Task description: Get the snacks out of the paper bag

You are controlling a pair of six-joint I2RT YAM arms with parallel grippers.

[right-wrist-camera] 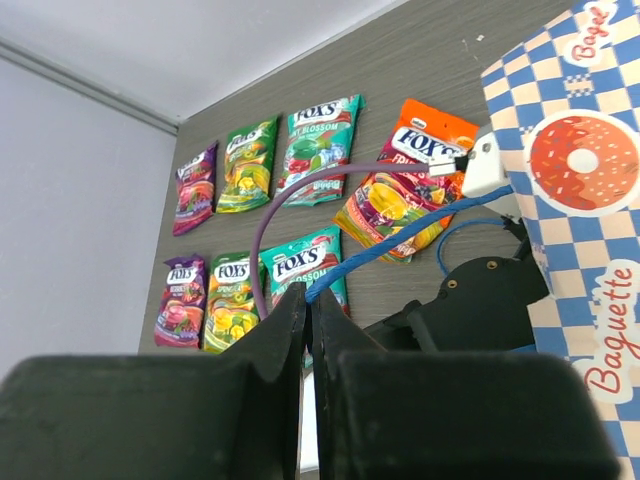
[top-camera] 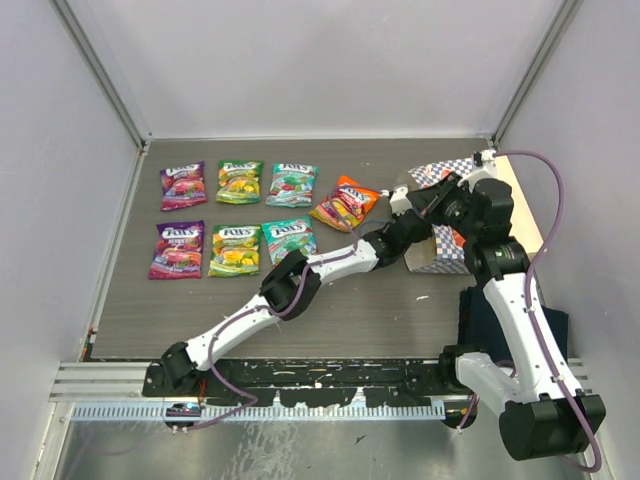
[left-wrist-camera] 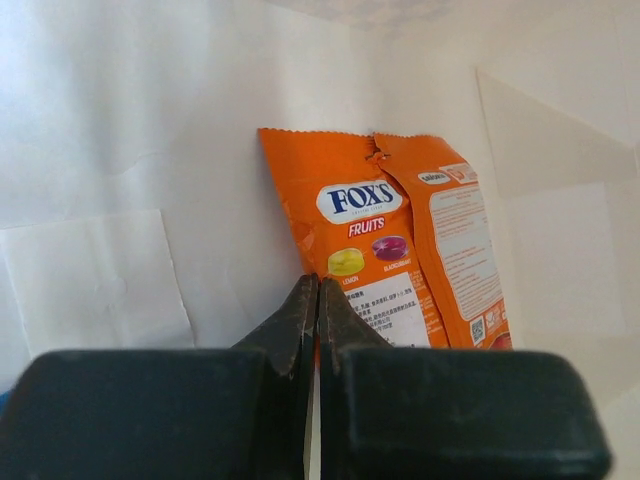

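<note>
L gripper [left-wrist-camera: 318,292] is inside the paper bag [top-camera: 441,262], right of centre in the top view. Its jaws are pressed together at the lower-left edge of an orange snack [left-wrist-camera: 365,190]; can't tell if it's caught. R gripper [right-wrist-camera: 308,300] pinches the bag's blue cord handle [right-wrist-camera: 400,240]. 7 more snacks [top-camera: 235,249] lie in two rows on the table [top-camera: 350,320], upper left.
</note>
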